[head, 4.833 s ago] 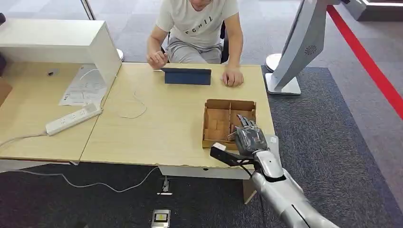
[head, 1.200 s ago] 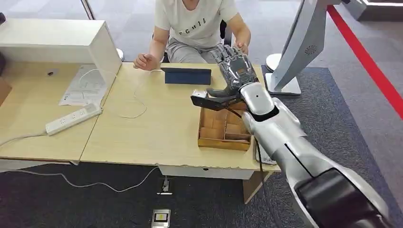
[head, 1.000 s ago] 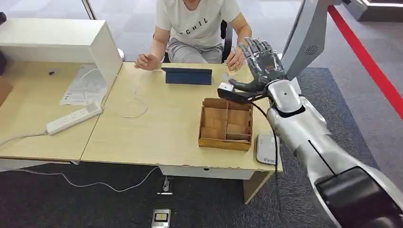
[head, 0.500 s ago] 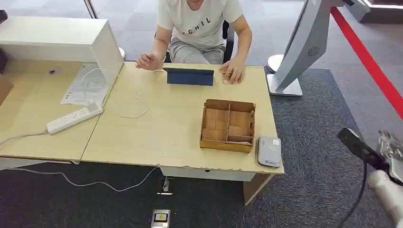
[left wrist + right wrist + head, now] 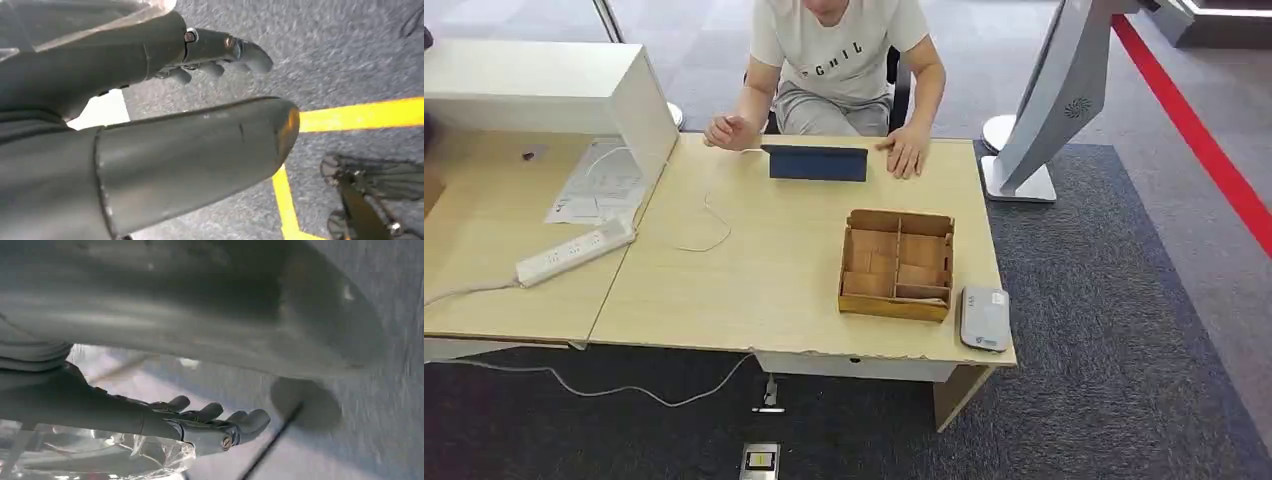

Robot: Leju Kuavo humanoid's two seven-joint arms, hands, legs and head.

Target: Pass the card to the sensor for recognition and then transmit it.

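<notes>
The card reader [image 5: 984, 318], a flat grey-white pad, lies at the table's near right corner, beside a wooden divided box [image 5: 896, 264]. A seated person's hand [image 5: 907, 155] rests flat on the table's far edge next to a dark blue tablet [image 5: 815, 162]; I cannot make out the card there. In the left wrist view, my left hand [image 5: 150, 60] hangs over grey carpet with thumb and fingers apart, holding nothing. My right hand [image 5: 200, 425] also hangs with its fingers stretched out and nothing in them.
A white power strip [image 5: 574, 251] with its cable and papers [image 5: 599, 185] lie on the left table [image 5: 754, 290]. A white cabinet [image 5: 544, 90] stands at the back left and a white stand [image 5: 1044, 110] at the right. Yellow floor tape [image 5: 360, 112] runs under my left hand.
My right arm has swung away from the table's far side, down to the right and out of the head view. The person's hand has settled on the table beside the tablet.
</notes>
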